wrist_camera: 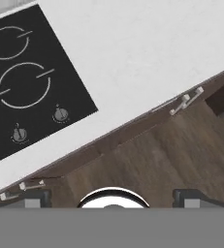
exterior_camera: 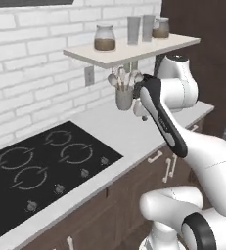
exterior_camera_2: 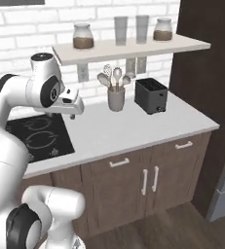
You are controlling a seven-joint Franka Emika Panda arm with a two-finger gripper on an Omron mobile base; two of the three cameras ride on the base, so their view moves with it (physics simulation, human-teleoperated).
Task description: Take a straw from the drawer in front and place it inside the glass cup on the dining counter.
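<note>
My gripper (wrist_camera: 113, 197) hangs high over the white counter's front edge, pointing down, with its two dark fingertips (wrist_camera: 36, 197) far apart and nothing between them. From the right base camera the hand (exterior_camera_2: 73, 112) is seen above the counter, just right of the cooktop. The brown drawer front (exterior_camera_2: 115, 168) with a pale bar handle sits shut below the counter; looking down along the hand, its handle (wrist_camera: 186, 99) shows lengthwise. The straw, the glass cup and the dining counter are out of view.
A black cooktop (exterior_camera: 41, 166) fills the counter's left. At the back stand a grey utensil holder (exterior_camera_2: 116, 99) and a black toaster (exterior_camera_2: 151, 96), under a shelf (exterior_camera_2: 133, 48) with jars and tall glasses. Cabinet doors (exterior_camera_2: 148, 182) sit below; a dark tall cabinet (exterior_camera_2: 209, 58) is on the right.
</note>
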